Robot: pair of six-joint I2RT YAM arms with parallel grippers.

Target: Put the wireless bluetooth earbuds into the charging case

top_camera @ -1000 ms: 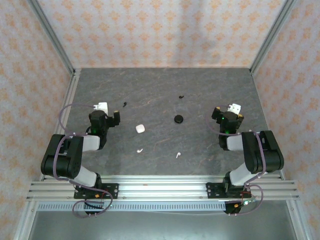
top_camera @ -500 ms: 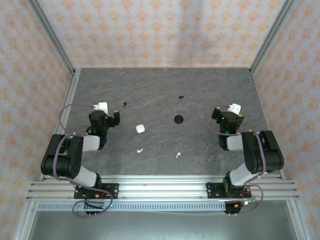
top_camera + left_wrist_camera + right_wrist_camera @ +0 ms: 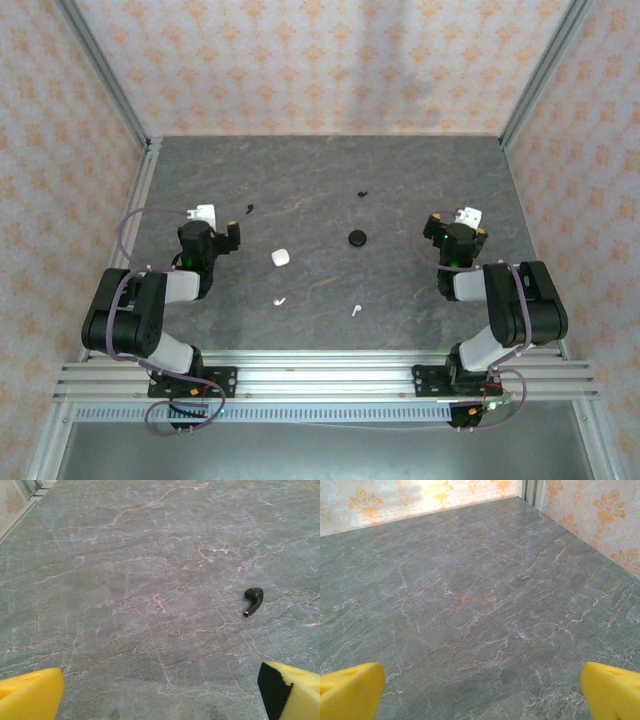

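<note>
Pincers are both standing wide and empty: the left pincer is spreading its yellow pads to either side of bare worktop, and the right pincer is gaping just as far over bare stone. Nothing is changing across the last second; both arms are staying parked and no object is shifting.

The case is lying to the right of the left pincer, slightly nearer the arm bases, near it but not touching. One earbud is lying past the case, towards the bases. The other earbud is lying between the two pincers, nearer the bases than either.

A black piece is sitting ahead and to the right of the left pincer. A disc is resting to the left of the right pincer.

By my judgement the task is not yet starting, as both buds are waiting outside the case. I cannot tell whether its lid is open.
</note>
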